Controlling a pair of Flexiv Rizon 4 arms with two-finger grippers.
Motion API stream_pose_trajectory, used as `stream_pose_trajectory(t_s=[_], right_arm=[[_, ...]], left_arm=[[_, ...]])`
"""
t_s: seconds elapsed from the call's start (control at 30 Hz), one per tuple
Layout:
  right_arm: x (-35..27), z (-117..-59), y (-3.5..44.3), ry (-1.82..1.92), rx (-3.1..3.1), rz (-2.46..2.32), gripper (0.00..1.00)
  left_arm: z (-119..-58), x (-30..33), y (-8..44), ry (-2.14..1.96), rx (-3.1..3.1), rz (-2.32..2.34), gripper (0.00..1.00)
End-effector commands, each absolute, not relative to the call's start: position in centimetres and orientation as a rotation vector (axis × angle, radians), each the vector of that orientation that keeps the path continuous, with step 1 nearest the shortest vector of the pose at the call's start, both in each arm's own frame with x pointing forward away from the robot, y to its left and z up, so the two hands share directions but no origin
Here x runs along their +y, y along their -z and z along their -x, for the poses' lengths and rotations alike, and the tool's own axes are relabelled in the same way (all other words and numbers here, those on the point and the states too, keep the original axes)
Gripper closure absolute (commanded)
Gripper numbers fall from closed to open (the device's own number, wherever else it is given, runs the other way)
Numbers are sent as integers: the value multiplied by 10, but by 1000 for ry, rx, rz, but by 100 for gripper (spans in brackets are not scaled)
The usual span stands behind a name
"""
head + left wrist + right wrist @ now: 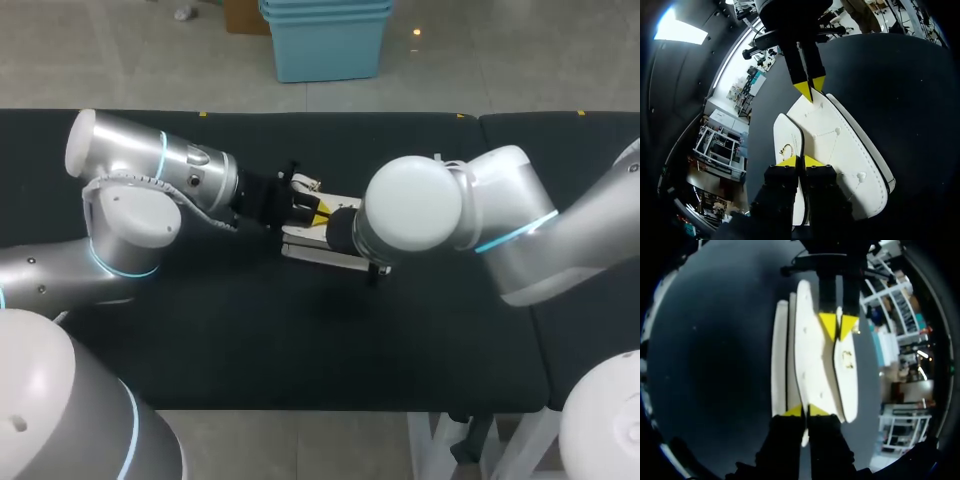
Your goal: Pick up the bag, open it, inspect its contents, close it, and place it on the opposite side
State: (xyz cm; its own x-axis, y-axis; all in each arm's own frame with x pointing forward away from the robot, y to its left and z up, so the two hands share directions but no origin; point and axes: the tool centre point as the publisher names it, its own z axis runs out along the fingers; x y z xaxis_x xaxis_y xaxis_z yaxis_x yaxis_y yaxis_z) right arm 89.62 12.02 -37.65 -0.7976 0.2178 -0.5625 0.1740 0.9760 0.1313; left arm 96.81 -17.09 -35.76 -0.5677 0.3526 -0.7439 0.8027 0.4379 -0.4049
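Bag (318, 252) at mid-tabletop (300, 350), gripped from both ends between the two arms.
Its long axis ran straight from the left claw (801, 161) to the right claw (806, 411), which faced each other along it. Each claw stood nearly closed, pinching a thin white edge of the raised flap (789, 134) from two sides. Neither arm was nearer.

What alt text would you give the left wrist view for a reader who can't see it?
A white bag is pinched at both ends by two yellow-tipped grippers, with the black table behind it. The left gripper clamps the near edge beside a small gold clasp; the right gripper holds the far end.
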Motion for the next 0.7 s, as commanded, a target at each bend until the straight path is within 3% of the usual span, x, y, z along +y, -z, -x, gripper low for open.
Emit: stream_pose_trajectory(t_s=[0.03,0.7], right_arm=[[121,-896,377,-100,2510,-274,100],[121,-896,377,-100,2510,-274,100]], left_arm=[[-974,-185,369,996,2135,-922,100],[-979,-156,361,1025,2156,-868,100]])
